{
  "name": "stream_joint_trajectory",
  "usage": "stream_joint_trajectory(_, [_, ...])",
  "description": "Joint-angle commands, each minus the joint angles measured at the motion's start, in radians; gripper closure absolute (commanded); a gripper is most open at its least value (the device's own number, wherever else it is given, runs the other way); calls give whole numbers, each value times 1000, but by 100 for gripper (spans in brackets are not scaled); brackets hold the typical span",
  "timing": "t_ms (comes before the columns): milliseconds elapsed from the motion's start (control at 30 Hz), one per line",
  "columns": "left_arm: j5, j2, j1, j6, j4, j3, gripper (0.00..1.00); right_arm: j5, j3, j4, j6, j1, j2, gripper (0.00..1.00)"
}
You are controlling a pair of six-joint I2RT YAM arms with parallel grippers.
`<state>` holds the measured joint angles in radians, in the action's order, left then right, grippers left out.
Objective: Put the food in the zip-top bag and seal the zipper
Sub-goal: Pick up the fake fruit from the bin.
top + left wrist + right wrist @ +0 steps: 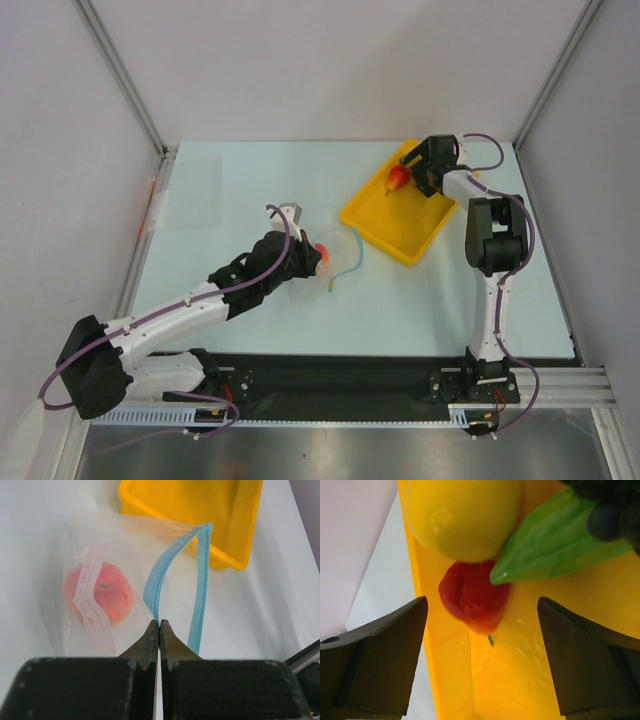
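The table (400, 300) is flat and pale, with plain gray walls (60, 150) on the left, right and far sides, and a black strip along the near edge where both arms are bolted on. A yellow tray (385, 243) sits at an angle on the far right part of the table. There is bare table on the far left and all across the near side. The zip-top bag (125, 545) hangs near the middle of the table, just beside the tray's near corner. Its mouth is open, and the zipper (200, 590) stands up in a blue loop. One piece of the food, a peach-orange fruit (117, 597), is inside the bag, under a white strip with writing on it. The left gripper (159, 625) has its fingers pressed tight together, and the blue strip seems to run right in between them, though the pinch spot is tiny and hard to see. The right gripper (480, 610) hangs over the tray with its fingers spread wide. A red fruit (472, 597) lies in the tray between the two fingers, and neither one touches it. Beside it are a yellow fruit (462, 515), a green leaf (555, 540) and some black grapes (610, 510).
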<state>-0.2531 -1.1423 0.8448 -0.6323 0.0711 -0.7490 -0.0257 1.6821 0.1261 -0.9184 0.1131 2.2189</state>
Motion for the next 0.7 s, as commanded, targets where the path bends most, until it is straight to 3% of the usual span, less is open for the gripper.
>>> stream_joint_trajectory(0, [-18, 24, -6, -9, -34, -6, 100, 7, 93, 27, -39, -3, 47, 5])
stream_joint_trajectory(300, [-26, 18, -4, -7, -31, -10, 100, 78, 194, 44, -94, 10, 156, 12])
stream_joint_trajectory(400, [-29, 19, -6, -4, -30, -10, 100, 104, 194, 21, -97, 11, 166, 26])
stream_joint_trajectory(433, [-29, 19, -6, -6, -30, -10, 100, 110, 192, 14, -93, 10, 163, 37])
stream_joint_trajectory(533, [-25, 21, -6, -6, -30, -10, 100, 101, 156, -28, -51, 17, 130, 50])
stream_joint_trajectory(667, [-21, 23, -6, -6, -31, -7, 100, 75, 68, -74, -11, 28, 23, 53])
